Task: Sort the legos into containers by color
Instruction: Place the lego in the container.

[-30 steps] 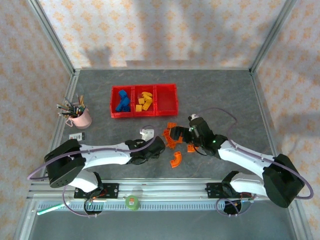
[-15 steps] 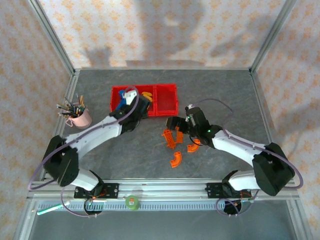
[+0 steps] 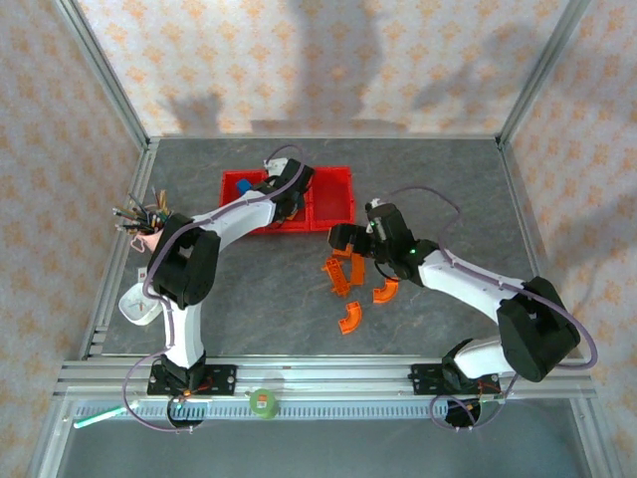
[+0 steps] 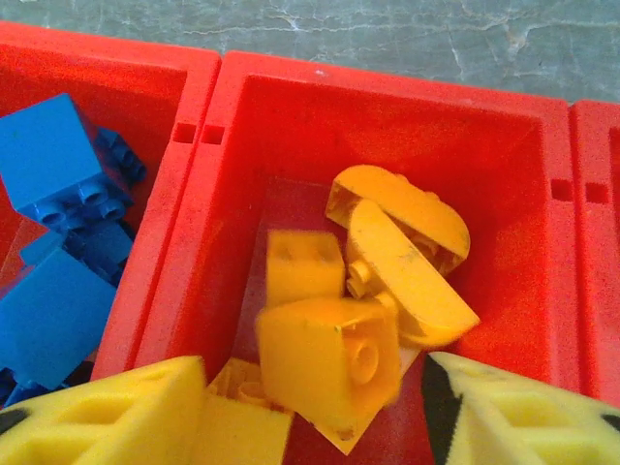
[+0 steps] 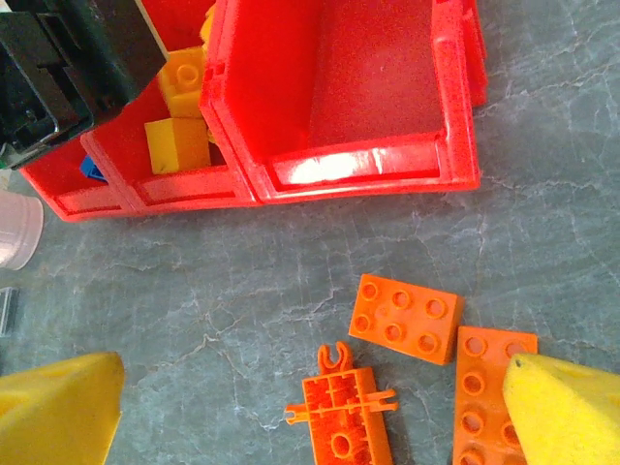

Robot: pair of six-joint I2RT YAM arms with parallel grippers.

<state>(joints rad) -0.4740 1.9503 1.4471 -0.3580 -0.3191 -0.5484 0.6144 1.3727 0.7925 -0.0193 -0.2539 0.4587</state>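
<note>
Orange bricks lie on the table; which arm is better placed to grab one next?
Right. The right arm has its jaws open just above the orange bricks; the left arm is over the yellow bricks in the red bin.

Pink cup [image 3: 147,237] with pens, left side, grey table [image 3: 448,179].
</note>
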